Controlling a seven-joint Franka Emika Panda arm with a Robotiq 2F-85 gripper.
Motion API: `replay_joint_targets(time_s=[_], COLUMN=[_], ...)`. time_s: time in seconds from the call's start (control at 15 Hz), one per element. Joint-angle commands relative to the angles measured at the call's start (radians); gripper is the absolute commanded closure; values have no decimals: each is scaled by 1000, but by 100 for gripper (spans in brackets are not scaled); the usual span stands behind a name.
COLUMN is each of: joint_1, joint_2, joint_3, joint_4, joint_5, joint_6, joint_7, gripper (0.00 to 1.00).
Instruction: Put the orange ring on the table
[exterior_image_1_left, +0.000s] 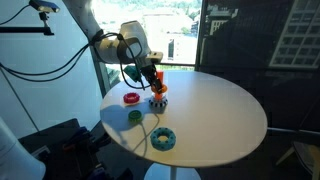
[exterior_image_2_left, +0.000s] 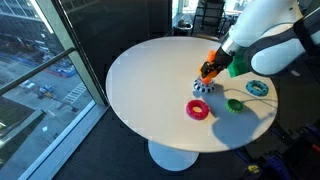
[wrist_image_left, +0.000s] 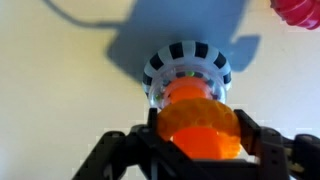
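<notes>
My gripper (wrist_image_left: 198, 140) is shut on the orange ring (wrist_image_left: 198, 128), holding it just above the black-and-white base (wrist_image_left: 187, 62) of the peg. In both exterior views the gripper (exterior_image_1_left: 156, 86) (exterior_image_2_left: 210, 72) hangs over the base (exterior_image_1_left: 158, 102) (exterior_image_2_left: 203, 87) on the round white table (exterior_image_1_left: 215, 115) (exterior_image_2_left: 150, 90). The orange ring shows between the fingers (exterior_image_1_left: 157, 88) (exterior_image_2_left: 210, 70). The peg itself is sticking through the ring.
A red ring (exterior_image_1_left: 131, 98) (exterior_image_2_left: 198, 109) (wrist_image_left: 300, 10), a green ring (exterior_image_1_left: 135, 116) (exterior_image_2_left: 235, 105) and a larger blue ring (exterior_image_1_left: 164, 138) (exterior_image_2_left: 257, 88) lie on the table near the base. Windows and a railing stand beyond the table.
</notes>
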Motion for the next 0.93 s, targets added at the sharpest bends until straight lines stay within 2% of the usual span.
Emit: replay_joint_targets(time_s=[0.0, 0.87], joint_1=[26, 57], joint_2=[-68, -232], joint_3=[-32, -65], joint_4=[-36, -74], joint_5=[-26, -86], joint_6=[5, -11], joint_7=[34, 86], gripper=[24, 24])
